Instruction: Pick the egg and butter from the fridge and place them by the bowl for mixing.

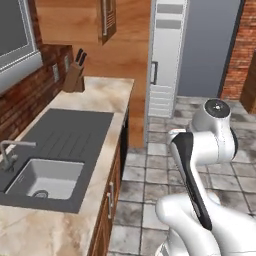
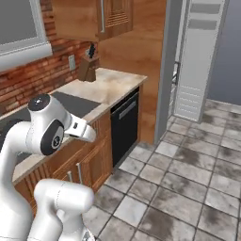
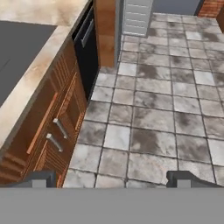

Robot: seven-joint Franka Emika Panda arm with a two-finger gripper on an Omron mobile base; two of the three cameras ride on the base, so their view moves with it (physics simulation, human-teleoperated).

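From behind and to the left, the arm stands folded beside the sink [image 1: 45, 177] counter, the grey fridge [image 1: 167, 60] well ahead down the tiled aisle. From the right, the fridge [image 2: 200, 61] rises past a dark dishwasher [image 2: 124, 124]. Looking down from the hand, the gripper [image 3: 113, 178] hangs over bare floor tiles, jaws spread wide, holding nothing. Egg, butter and bowl cannot be made out; by all appearances both fetches are yet to be made

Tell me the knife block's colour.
Brown wood with dark handles, knife block clearest in the left base view.
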